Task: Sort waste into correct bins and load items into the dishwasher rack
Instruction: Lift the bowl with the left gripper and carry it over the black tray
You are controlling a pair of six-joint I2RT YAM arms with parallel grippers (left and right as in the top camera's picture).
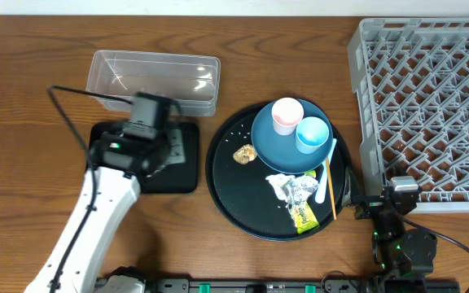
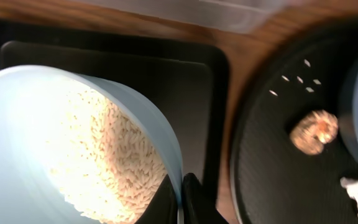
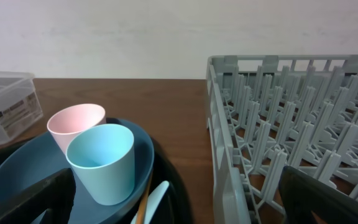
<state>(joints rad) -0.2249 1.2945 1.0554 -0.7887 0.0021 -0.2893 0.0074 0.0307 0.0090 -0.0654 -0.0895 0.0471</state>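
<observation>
– Over the shallow black tray [image 1: 181, 167], left of the round one, what does the left gripper [image 2: 180, 200] hold?
– The light blue bowl [image 2: 73, 143]. Its fingers [image 2: 166, 202] are pinched tight on the rim, one inside and one outside. The bowl is tipped, its mouth toward the wrist camera, and a heap of white rice [image 2: 120, 165] lies against the lower wall.
– Is the bowl visible from overhead?
– No, the arm covers it there.
– And the clear tub [image 1: 153, 77]?
– On the table just behind the black tray.
– What lies on the round black tray [image 1: 226, 195]?
– A dark blue plate [image 1: 279, 146] carrying a pinkish-white cup [image 1: 287, 114] and a light blue cup [image 1: 312, 134], both upright and side by side. To the plate's left sit a brown food lump [image 1: 244, 153] and a few loose rice grains [image 2: 297, 79]. In front of the plate lie crumpled wrappers [image 1: 295, 189], a yellow-green packet [image 1: 304, 216], a pale blue spoon [image 1: 328, 175] and a wooden chopstick [image 1: 331, 195].
– The right gripper [image 1: 391, 199]?
– Spread wide with nothing between its fingers, raised at the near corner of the grey dishwasher rack [image 1: 426, 106], between the rack and the round tray.
</observation>
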